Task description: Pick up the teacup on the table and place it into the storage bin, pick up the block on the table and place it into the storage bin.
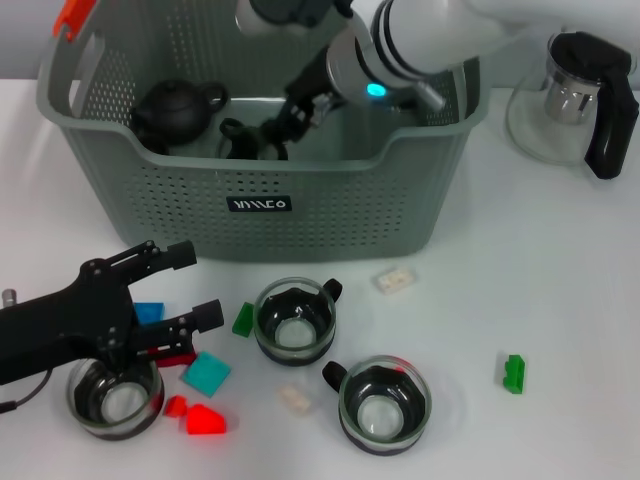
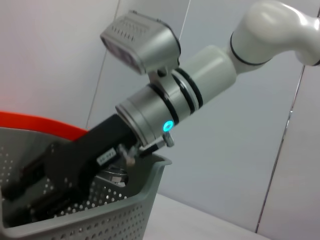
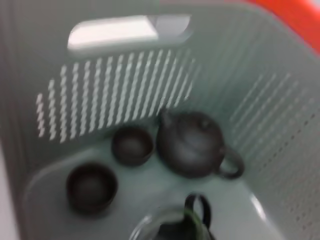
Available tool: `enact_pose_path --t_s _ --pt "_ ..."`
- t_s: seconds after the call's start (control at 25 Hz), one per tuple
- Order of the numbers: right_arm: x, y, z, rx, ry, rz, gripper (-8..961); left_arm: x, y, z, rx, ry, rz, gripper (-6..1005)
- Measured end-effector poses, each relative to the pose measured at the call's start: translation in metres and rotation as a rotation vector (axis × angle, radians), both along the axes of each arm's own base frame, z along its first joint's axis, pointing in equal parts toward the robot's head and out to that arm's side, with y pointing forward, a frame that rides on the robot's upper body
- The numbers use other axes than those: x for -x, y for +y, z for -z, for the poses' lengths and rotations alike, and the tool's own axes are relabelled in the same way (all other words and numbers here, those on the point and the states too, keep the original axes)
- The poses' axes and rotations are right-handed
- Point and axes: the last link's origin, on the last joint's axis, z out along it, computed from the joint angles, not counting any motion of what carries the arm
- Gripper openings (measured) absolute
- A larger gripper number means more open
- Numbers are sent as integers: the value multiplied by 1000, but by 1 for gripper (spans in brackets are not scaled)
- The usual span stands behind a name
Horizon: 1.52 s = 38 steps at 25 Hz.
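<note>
A: From the head camera, what lay around the storage bin (image 1: 330, 205)?

B: It stood at the table's (image 1: 560, 300) far edge, left of centre. A glass pitcher (image 1: 578, 100) with a black handle sat at the far right corner. Three glass teacups waited near the front edge: one (image 1: 114, 395) under the left gripper (image 1: 180, 290), one (image 1: 294, 320) at the middle, one (image 1: 383, 403) right of it. Small blocks lay scattered among them: a red one (image 1: 205, 420), a teal one (image 1: 206, 372), a green one (image 1: 243, 319), a white one (image 1: 394, 279), and another green one (image 1: 515, 373) well apart toward the right edge.

A: And the grippers?

B: The left gripper hovered over the front left corner, fingers spread wide, holding nothing. The right gripper (image 1: 290, 118) reached down inside the bin, over a glass teacup (image 1: 250, 140) with a black handle; I could not tell whether its fingers gripped the cup or had let go. A dark teapot (image 1: 178, 108) sat in the bin's left part.

A: The left wrist camera?

B: It showed the right arm (image 2: 170, 117), a blue light glowing on it, slanting over the grey perforated rim (image 2: 125, 207) into the bin, the orange handle clip (image 2: 40, 124) behind. Its fingers showed, blurred, above the near rim.

A: The right wrist camera?

B: Blurred, looking into the bin: the teapot (image 3: 192, 145) by the slotted wall, two small dark cups (image 3: 132, 145) (image 3: 92, 187) beside it, and the glass teacup's rim and black handle (image 3: 197, 210) nearest the camera. The fingers did not show.
</note>
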Motion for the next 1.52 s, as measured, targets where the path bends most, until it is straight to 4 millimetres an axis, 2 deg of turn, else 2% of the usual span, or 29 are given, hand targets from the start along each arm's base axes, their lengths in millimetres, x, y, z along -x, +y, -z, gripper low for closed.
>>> enact_pose_path --t_s 0.08,0.2,0.32,0.44,0.6,0.68,0.84,1.0,1.16,1.24,1.36,1.52 --pt "9 5 -10 -17 55 1 539 1 0 0 -1 0 -3 872" --pt "25 12 -34 -36 183 5 637 1 -1 -1 -2 1 -5 872" --pt "32 12 -73 -57 349 -6 734 1 -1 -1 -3 0 -5 872" --pt "24 -1 -108 -41 491 -35 730 1 -1 -2 -4 0 -3 872" --pt "-1 -35 -149 68 717 -131 724 -1 2 -2 -3 -2 5 873" --pt "-24 -59 -167 145 855 -238 722 -2 4 -2 -3 -1 8 873" --pt "-79 -102 -179 235 1018 -377 718 -3 5 -2 -4 -1 13 872" --pt "-117 -141 -175 363 967 -429 716 -4 6 -2 -4 -1 19 871" --pt "-130 -163 -181 464 802 -404 715 -4 8 -4 -4 5 18 871" --pt "-128 -164 -185 489 688 -345 714 -2 6 -5 1 15 16 870" --pt "-112 -159 -188 498 507 -271 713 4 0 -7 18 40 11 870" --pt "-85 -147 -176 534 278 -215 712 13 -14 -14 49 88 10 869"
